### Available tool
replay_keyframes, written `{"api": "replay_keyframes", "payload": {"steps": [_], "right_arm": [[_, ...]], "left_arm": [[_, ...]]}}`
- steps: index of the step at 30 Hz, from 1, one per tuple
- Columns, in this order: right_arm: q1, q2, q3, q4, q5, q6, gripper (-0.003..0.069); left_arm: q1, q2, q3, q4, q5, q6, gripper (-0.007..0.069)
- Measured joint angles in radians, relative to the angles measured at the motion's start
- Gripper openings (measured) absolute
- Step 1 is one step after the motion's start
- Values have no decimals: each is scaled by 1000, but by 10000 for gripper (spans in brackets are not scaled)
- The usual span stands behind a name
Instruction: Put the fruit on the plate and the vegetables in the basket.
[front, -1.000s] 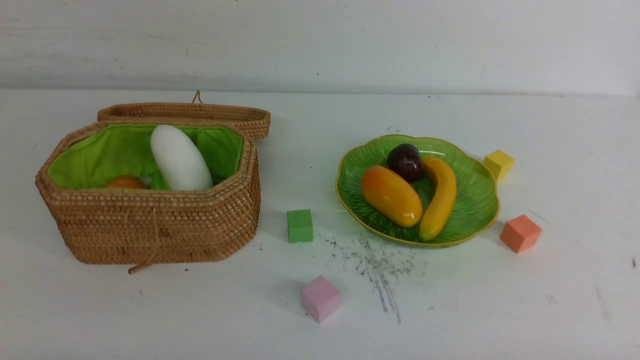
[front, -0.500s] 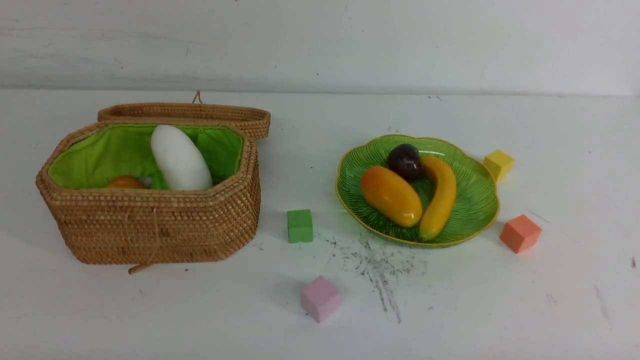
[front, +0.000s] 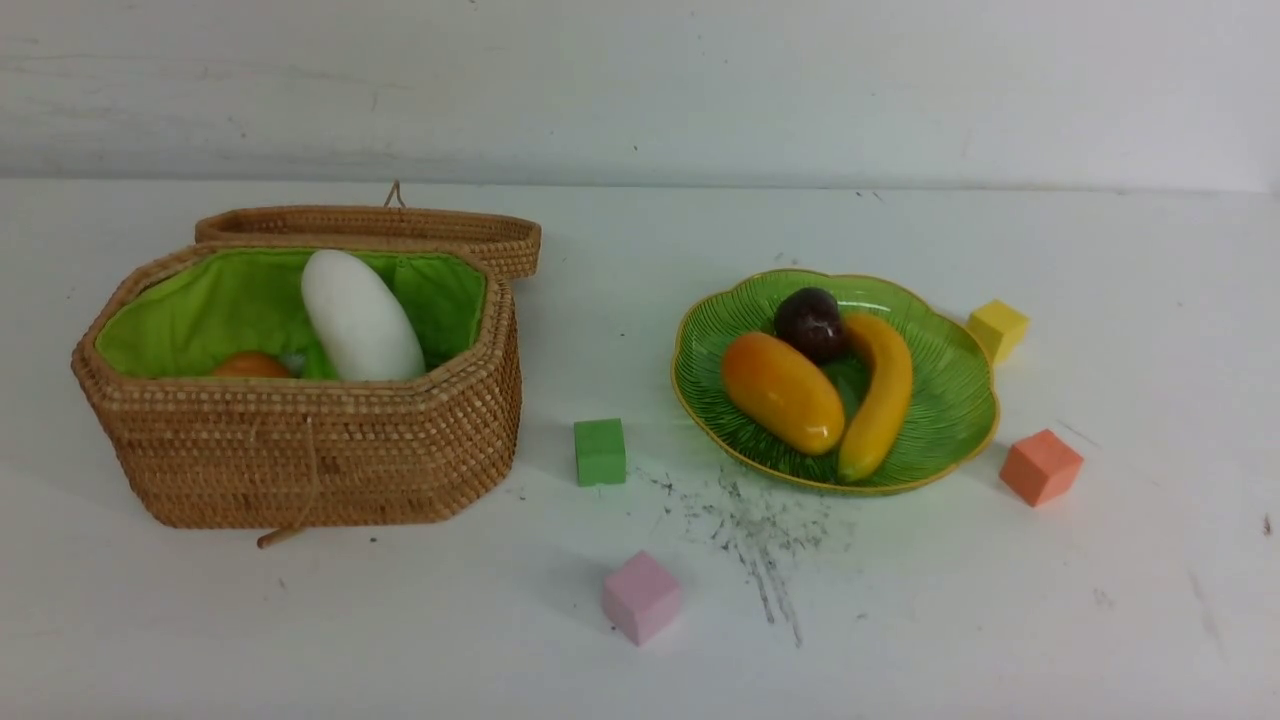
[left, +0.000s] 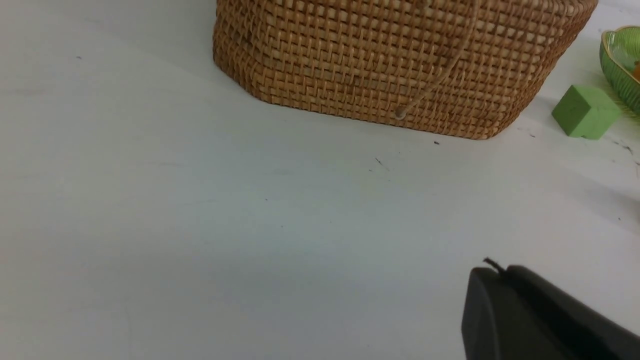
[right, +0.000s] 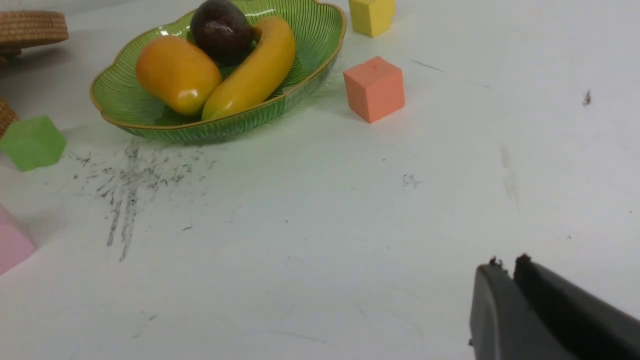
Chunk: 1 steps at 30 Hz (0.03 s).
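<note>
Now your mango (front: 782, 392) looks glossy and slippery, so grip its middle; left gripper (left: 492, 280) closed and empty, right gripper (right: 505, 272) nearly closed, empty

left pincer (left: 492, 272): jaws together, empty | right pincer (right: 505, 267): nearly closed, empty

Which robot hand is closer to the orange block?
The right gripper. It hovers low over bare table on the orange block's side; the left gripper is over by the basket.
</note>
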Motion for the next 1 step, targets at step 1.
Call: {"api": "replay_keyframes", "payload": {"steps": [1], "right_arm": [[0, 0, 0, 0, 0, 0, 55]], "left_arm": [[0, 0, 0, 0, 0, 0, -13]]}}
